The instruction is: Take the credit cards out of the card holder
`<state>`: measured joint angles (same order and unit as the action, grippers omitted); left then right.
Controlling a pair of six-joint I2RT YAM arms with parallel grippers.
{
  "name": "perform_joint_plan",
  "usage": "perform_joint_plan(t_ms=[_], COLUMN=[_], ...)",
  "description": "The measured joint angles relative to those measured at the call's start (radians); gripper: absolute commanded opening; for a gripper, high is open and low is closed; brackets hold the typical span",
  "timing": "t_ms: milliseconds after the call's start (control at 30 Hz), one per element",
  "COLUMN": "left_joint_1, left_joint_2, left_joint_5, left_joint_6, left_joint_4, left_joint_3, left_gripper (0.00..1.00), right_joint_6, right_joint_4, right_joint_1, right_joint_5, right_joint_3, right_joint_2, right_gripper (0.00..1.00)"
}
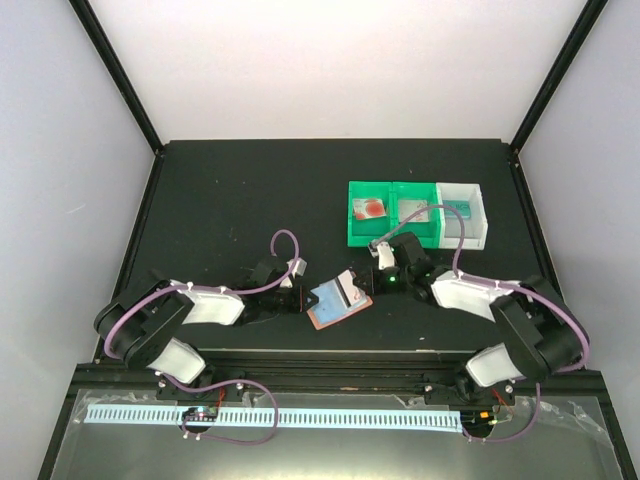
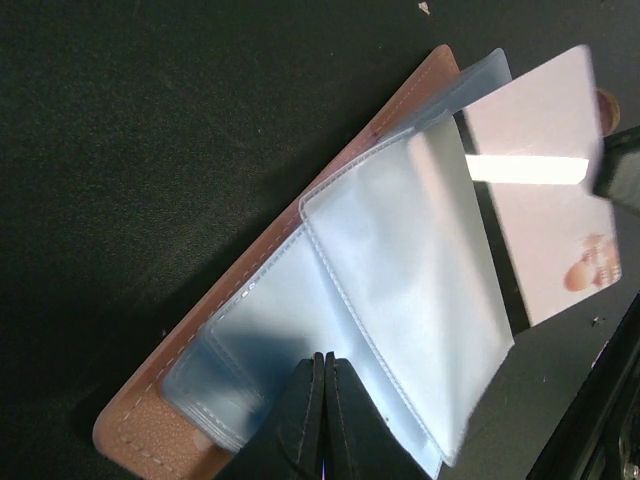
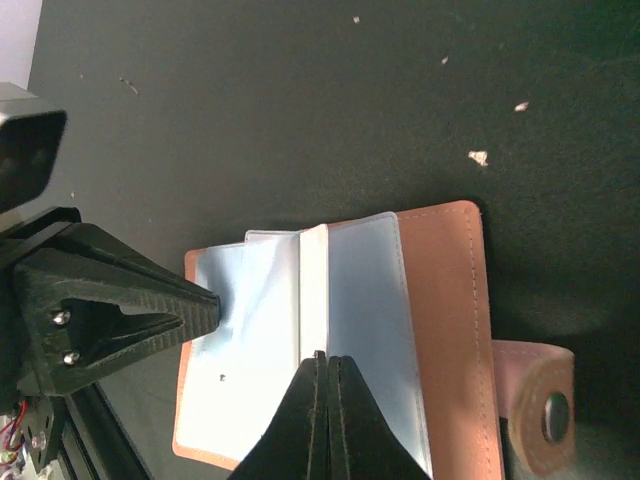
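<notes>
The salmon-pink card holder (image 1: 328,305) lies open on the black table, its pale blue-grey pockets (image 2: 400,290) facing up. My left gripper (image 2: 325,358) is shut, with its tips pressed on the pockets near the holder's left side; it also shows in the right wrist view (image 3: 213,305). My right gripper (image 3: 325,357) is shut on a whitish credit card (image 2: 540,200) with reddish marks. The card is lifted mostly out of a pocket and shows edge-on in the right wrist view (image 3: 314,285). The snap tab (image 3: 545,410) lies to the right.
Two green bins (image 1: 393,236) and a white bin (image 1: 482,220) stand in a row just behind the right arm. The leftmost green bin holds a card with reddish marks (image 1: 370,208). The table's front rail runs close below the holder.
</notes>
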<state>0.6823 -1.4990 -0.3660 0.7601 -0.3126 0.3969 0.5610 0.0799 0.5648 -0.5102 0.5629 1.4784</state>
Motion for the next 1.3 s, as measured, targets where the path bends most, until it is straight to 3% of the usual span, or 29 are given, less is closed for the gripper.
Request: perform_joint_plan(t_ms=[133,267,567,767,967,1100,1300], left_joint_1=[0.0,0.008,0.007,0.006,0.009,0.017,0.037], left_joint_2=[0.001,0.041,0.279,0.449,0.612,0.701,0.727], left_joint_5=[0.0,0.012,-0.001,-0.101,-0.156,-0.154,-0.147], left_joint_6=[0.004,0.029,0.134,0.285,0.478,0.607,0.695], left_joint_4=[0.002,0.032,0.269,0.251,0.178,0.082,0.07], left_joint_3=[0.001,0.0,0.08,0.122,0.1,0.011,-0.037], left_gripper=[0.1,0.33,0.63,0.72,0.73,0.72,0.7], right_joint_6=[-0.023,-0.063,-0.165,-0.323,-0.525,-0.638,-0.755], right_joint_4=[-0.043,-0.097,-0.146,-0.092,0.04,0.088,0.126], right_joint_1=[-0.001,-0.003,0.012,0.149,0.33,0.403,0.481], right_joint_5=[0.047,0.09,0.166,0.252,0.323,0.378,0.463], right_joint_3=[-0.001,0.003,0.013,-0.016,-0.144,-0.169,-0.161], right_joint_2=[-0.075,-0.132,-0.277,-0.458,-0.639,-0.666,-0.645], right_gripper=[0.01,0.01,0.01,0.01,0.01,0.01,0.01])
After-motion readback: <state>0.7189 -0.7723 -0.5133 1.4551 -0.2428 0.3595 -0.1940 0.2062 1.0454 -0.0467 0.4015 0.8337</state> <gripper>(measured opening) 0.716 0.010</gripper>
